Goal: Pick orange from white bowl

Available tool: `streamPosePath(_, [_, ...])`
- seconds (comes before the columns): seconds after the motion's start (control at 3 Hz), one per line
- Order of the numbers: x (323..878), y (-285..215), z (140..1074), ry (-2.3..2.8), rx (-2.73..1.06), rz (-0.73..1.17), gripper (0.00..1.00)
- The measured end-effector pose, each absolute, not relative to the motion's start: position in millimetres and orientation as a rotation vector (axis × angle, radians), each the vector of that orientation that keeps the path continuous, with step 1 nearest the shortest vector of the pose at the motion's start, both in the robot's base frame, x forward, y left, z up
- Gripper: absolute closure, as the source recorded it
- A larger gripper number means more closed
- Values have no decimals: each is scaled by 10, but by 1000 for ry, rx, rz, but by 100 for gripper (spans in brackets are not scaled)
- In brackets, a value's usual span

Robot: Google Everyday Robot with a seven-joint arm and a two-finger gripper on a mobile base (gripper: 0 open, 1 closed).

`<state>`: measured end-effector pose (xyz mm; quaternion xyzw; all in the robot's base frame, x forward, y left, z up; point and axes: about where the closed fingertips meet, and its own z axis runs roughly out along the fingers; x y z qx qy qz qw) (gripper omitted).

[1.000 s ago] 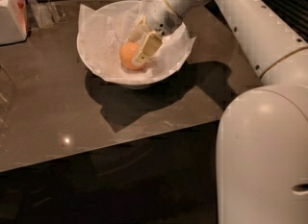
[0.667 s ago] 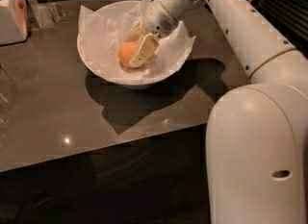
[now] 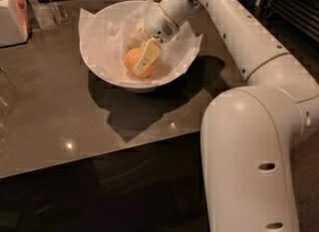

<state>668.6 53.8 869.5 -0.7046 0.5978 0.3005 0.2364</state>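
- The orange (image 3: 130, 59) lies in the middle of the white bowl (image 3: 99, 72), on crumpled white paper (image 3: 102, 36)
- The gripper (image 3: 137, 59) is down inside the bowl and straddles the orange, one finger (image 3: 147, 56) across its front, the other behind it
- The bowl stands on a dark table (image 3: 60, 121)
- A white appliance (image 3: 11, 19) stands at the far left, well apart

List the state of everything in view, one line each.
orange, lying in the white bowl on the paper.
white bowl, upright on the table, lined with crumpled paper.
pincer, down inside the bowl, right at the orange.
white appliance, upright at the table's far left.
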Motion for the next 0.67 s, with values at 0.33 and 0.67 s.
streamPosePath(0.33, [6733, 554, 8632, 1653, -1928, 834, 36])
streamPosePath(0.67, [6767, 548, 8612, 1661, -1920, 832, 57])
